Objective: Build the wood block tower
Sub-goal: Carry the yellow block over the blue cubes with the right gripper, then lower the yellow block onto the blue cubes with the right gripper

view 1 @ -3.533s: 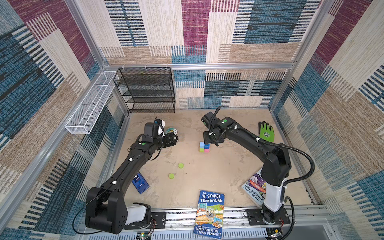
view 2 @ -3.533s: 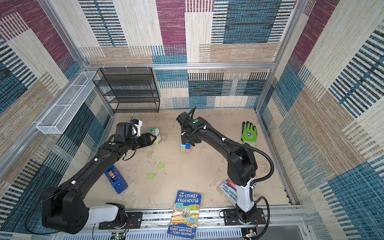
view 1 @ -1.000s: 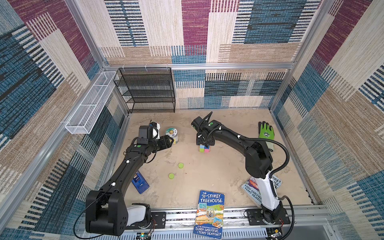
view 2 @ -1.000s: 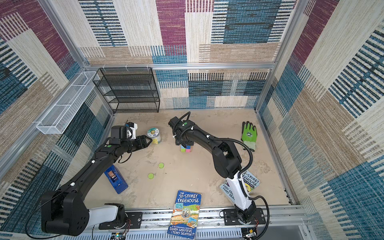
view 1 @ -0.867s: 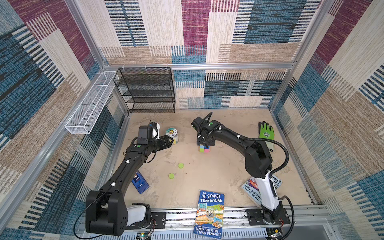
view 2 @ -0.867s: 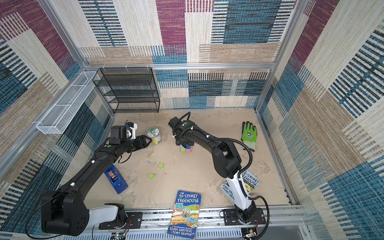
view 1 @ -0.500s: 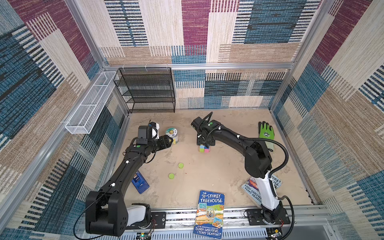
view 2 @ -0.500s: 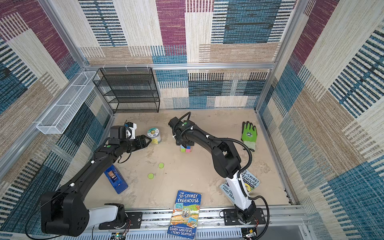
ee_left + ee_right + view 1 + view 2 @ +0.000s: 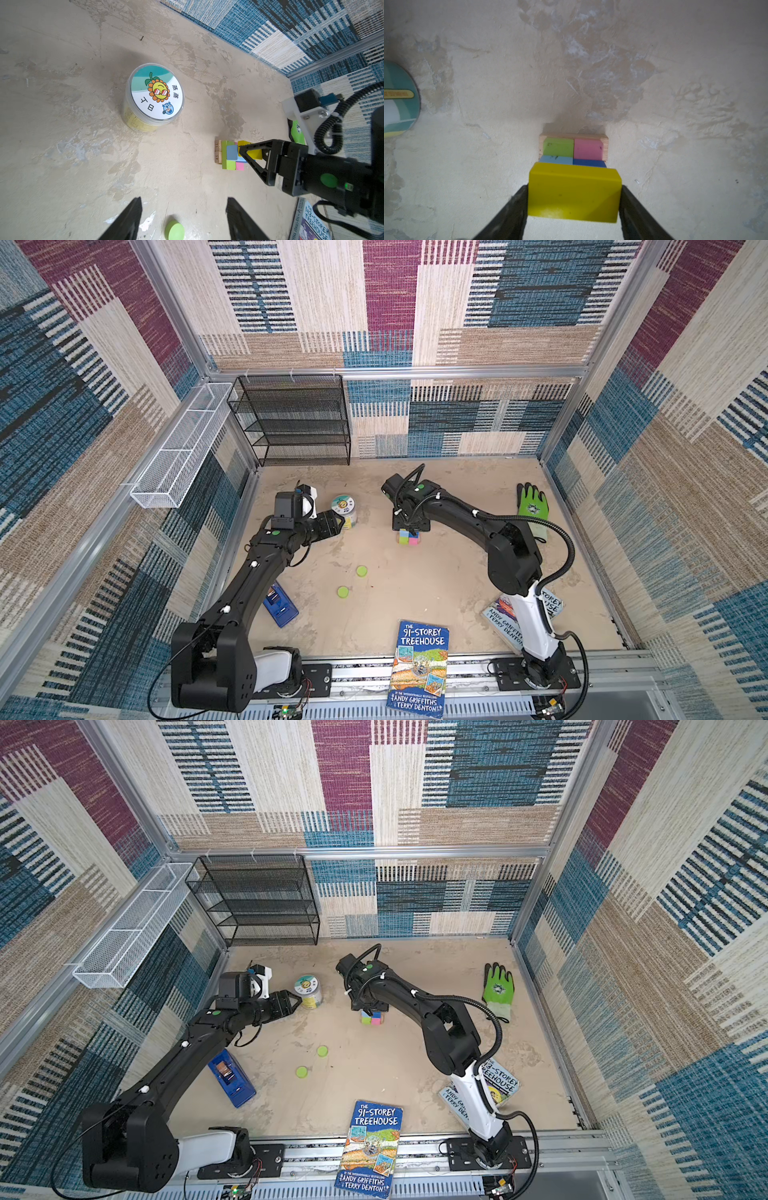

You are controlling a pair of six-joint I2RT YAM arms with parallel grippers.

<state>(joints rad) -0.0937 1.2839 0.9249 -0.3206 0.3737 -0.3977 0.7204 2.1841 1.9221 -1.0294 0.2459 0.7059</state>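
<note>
My right gripper [image 9: 574, 188] hangs straight over the tower [image 9: 409, 537]. Its fingers [image 9: 517, 203] sit flush against the short ends of the yellow block [image 9: 571, 199], just above the light-blue cube [image 9: 555, 159] and the dark-blue cube [image 9: 589, 163]. I cannot tell whether they pinch the block or merely flank it. The tower stands mid-table [image 9: 436, 593], to the right of the tin [image 9: 343, 506]. My left gripper [image 9: 184, 200] is spread wide, holding nothing, just beside that tin.
</note>
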